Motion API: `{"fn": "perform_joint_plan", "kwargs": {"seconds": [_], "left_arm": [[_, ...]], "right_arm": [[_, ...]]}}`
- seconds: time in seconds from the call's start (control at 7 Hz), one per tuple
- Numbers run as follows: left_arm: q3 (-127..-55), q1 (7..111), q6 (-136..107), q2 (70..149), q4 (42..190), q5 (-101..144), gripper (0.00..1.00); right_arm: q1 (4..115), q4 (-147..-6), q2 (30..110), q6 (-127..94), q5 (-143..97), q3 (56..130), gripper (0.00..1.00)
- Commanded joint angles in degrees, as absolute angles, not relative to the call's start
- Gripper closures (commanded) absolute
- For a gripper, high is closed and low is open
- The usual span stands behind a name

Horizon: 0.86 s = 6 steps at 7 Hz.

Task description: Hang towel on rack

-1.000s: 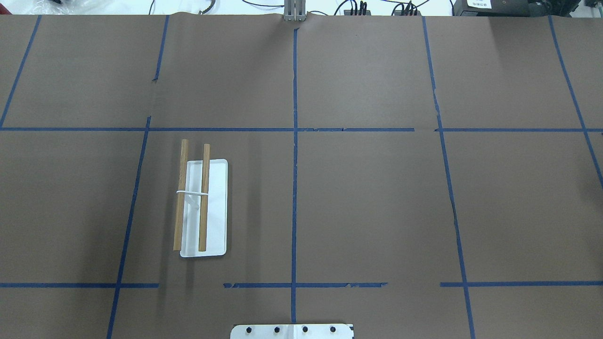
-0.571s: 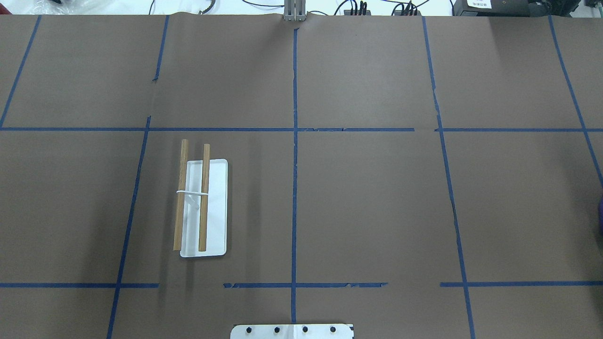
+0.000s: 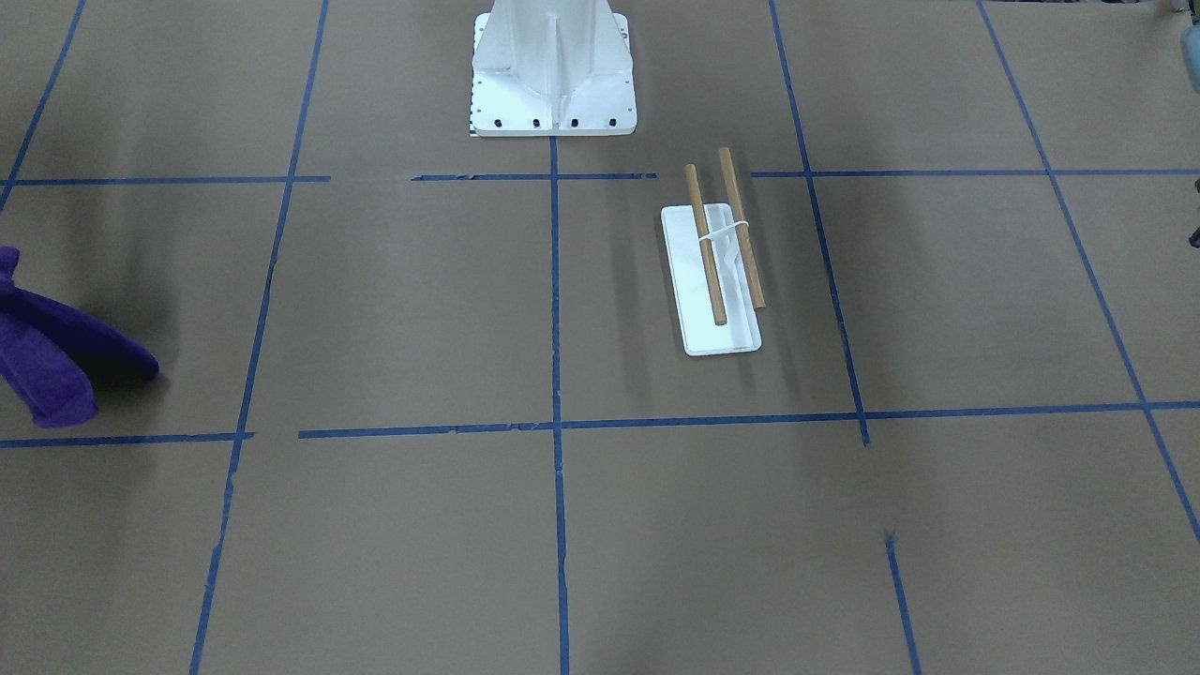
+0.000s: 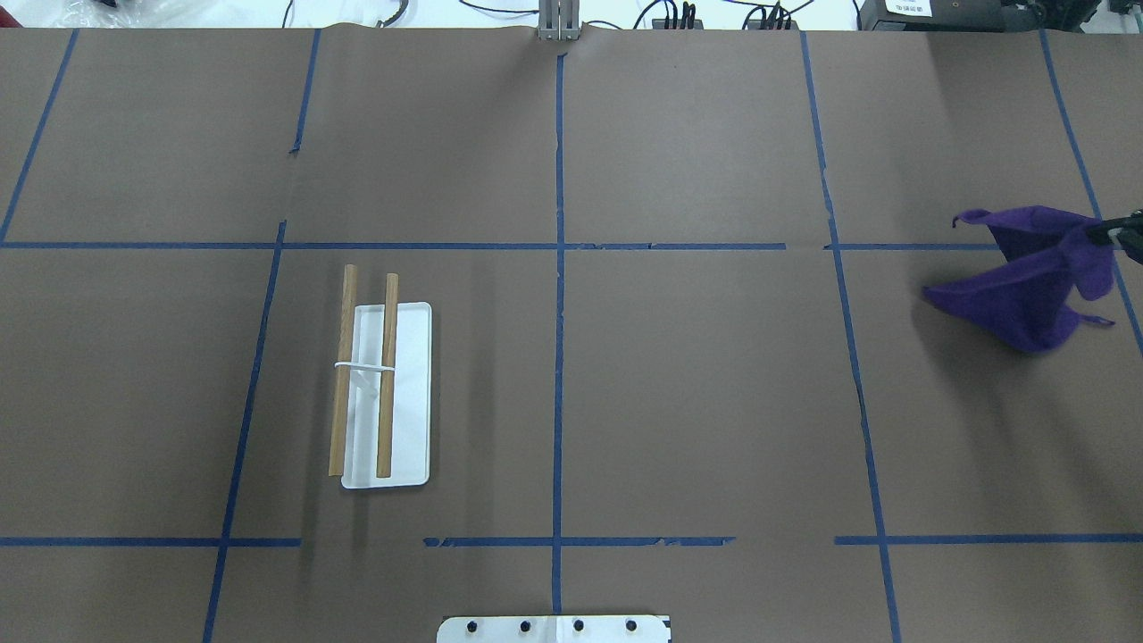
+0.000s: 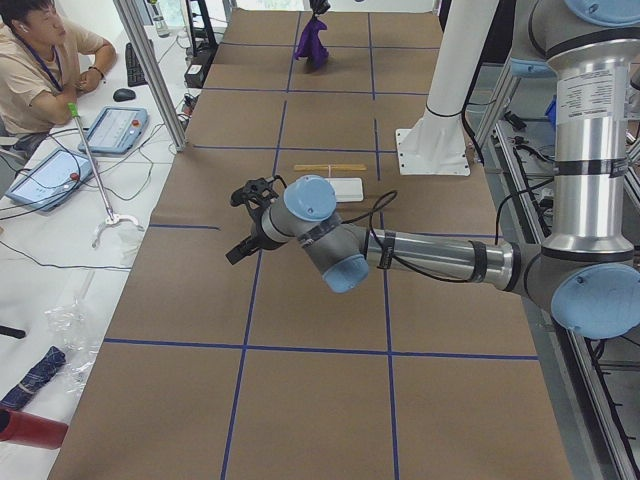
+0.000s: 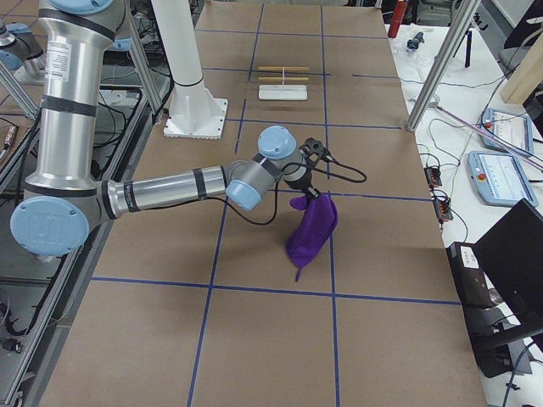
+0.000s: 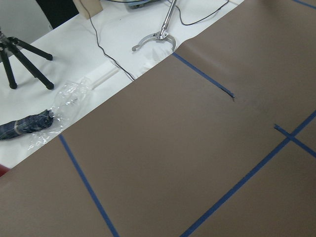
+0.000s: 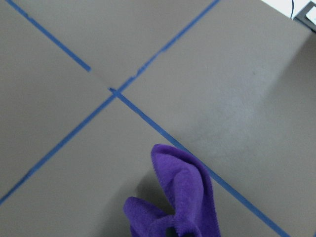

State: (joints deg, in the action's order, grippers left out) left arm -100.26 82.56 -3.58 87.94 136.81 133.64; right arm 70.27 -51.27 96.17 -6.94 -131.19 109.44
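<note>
The purple towel [image 4: 1022,299] hangs bunched in the air at the table's right side, above the brown paper. It also shows in the front view [image 3: 47,375], the right side view [image 6: 314,233] and the right wrist view [image 8: 190,192]. My right gripper [image 6: 311,191] is shut on the towel's top edge; only its tip [image 4: 1118,234] shows overhead. The rack [image 4: 386,393], with a white base and two wooden dowels, stands on the left half, far from the towel. My left gripper [image 5: 243,222] hovers off the table's left end; I cannot tell whether it is open or shut.
The white bolted pedestal [image 4: 554,628] stands at the robot's side of the table, mid-width. Blue tape lines cross the brown paper. An operator [image 5: 40,60] sits past the far edge with tablets. A metal post [image 6: 441,68] stands at that edge.
The towel has come into the overhead view from the right edge, carried inward by my right gripper. The rack has not moved.
</note>
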Motion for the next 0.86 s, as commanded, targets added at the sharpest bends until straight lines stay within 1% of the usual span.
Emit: {"fn": "perform_joint_plan", "kwargs": {"seconds": [0.0, 0.29, 0.43, 0.57, 0.71], "left_arm": [[-101.77, 78.86, -20.14, 93.06, 133.69, 133.42, 0.00], [-102.91, 71.05, -41.82, 100.68, 133.59, 133.24, 0.00], [-103.18, 67.88, -57.41, 105.07, 132.29, 133.07, 0.00], [-103.36, 64.20, -73.58, 109.03, 132.01, 132.89, 0.02], [-103.19, 58.59, -85.83, 112.55, 130.97, 128.89, 0.11]], "right_arm": [[62.01, -52.73, 83.39, -22.66, -131.05, 109.51, 1.00], [50.86, -52.65, 73.43, -35.64, -120.56, 109.69, 1.00], [45.75, -52.56, 69.47, -41.60, -113.45, 109.77, 1.00], [41.18, -52.65, 66.65, -42.70, -105.90, 110.73, 1.00], [38.52, -52.65, 66.19, -42.80, -101.91, 111.96, 1.00]]}}
